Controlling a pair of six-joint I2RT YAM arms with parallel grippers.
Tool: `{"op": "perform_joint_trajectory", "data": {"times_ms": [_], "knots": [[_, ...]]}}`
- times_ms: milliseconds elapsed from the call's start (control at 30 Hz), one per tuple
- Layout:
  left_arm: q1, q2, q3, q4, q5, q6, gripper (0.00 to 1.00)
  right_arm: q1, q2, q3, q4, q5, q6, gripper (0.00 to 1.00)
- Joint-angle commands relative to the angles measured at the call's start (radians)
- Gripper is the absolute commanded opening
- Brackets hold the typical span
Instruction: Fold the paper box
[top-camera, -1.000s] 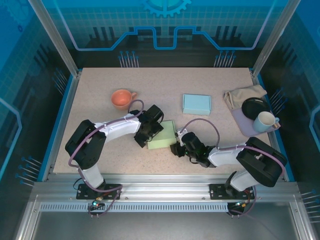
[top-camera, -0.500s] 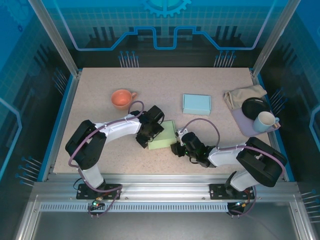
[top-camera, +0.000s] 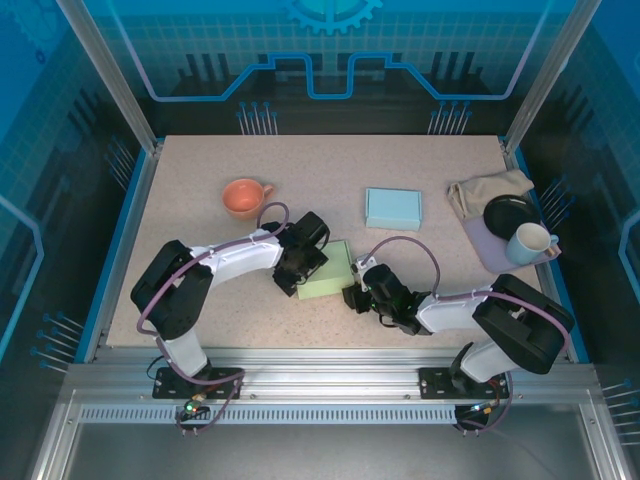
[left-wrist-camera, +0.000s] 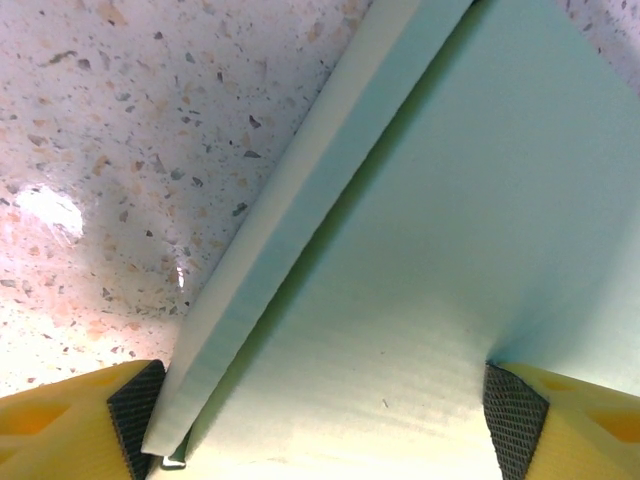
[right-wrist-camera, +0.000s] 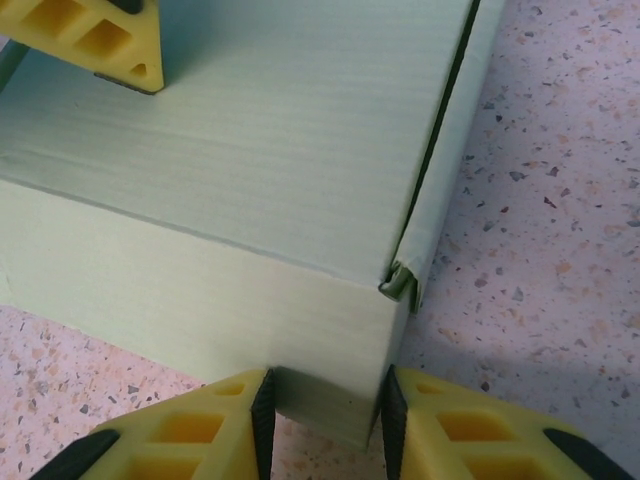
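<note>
The green paper box (top-camera: 326, 270) is lying just below the centre of the top view, on the speckled table (top-camera: 200, 180), caught between the two arms. Very little is changing. Over the last second the box is staying put and the right arm is holding its place, while the left gripper (left-wrist-camera: 325, 420) is drawing its jaws in a touch.

They are still standing wide. At the bottom of the left wrist view, one of its black pads (left-wrist-camera: 135, 415) is sitting just beside the pale flap (left-wrist-camera: 300, 190) at lower left. The other is resting on the broad lid (left-wrist-camera: 450, 250) at lower right. So this tool is spread across the box, not nipping anything.

The right gripper (right-wrist-camera: 325, 405) is pinching the near corner of the box, its yellow fingers closing on either side of it at the bottom of the right wrist view. Along the right of that view a long flap (right-wrist-camera: 450, 150) is standing slightly proud, with a dark gap beside the lid and a curled tab (right-wrist-camera: 400, 282) at its lower end. I cannot tell whether it is the same flap the left arm is working.

To my eye the box is mostly folded, lid down, and the slight narrowing is nudging a side inward. That side is not yet looking seated.

The orange cup (top-camera: 243, 197) and blue box (top-camera: 392, 208) are sitting well apart, higher up.
</note>
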Motion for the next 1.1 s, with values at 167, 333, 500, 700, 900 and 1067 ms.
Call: {"op": "perform_joint_trajectory", "data": {"times_ms": [167, 333, 500, 700, 900, 1067], "knots": [[-0.043, -0.003, 0.0, -0.042, 0.085, -0.031, 0.88, 0.018, 0.0, 0.025, 0.016, -0.027, 0.015, 0.36], [-0.049, -0.009, 0.016, -0.053, 0.088, -0.027, 0.88, 0.018, 0.002, 0.031, 0.006, -0.022, 0.015, 0.38], [-0.058, -0.02, 0.024, -0.07, 0.083, -0.03, 0.91, 0.019, -0.003, 0.041, -0.024, -0.015, 0.031, 0.47], [-0.057, -0.023, 0.025, -0.076, 0.079, -0.031, 0.93, 0.018, -0.037, 0.049, -0.064, -0.017, 0.042, 0.51], [-0.057, -0.01, 0.031, -0.074, 0.068, -0.034, 0.91, 0.019, -0.068, 0.052, -0.085, -0.024, 0.034, 0.49], [-0.05, 0.011, 0.017, -0.076, 0.045, -0.042, 0.87, 0.017, -0.04, 0.056, -0.084, -0.01, 0.019, 0.5]]}}
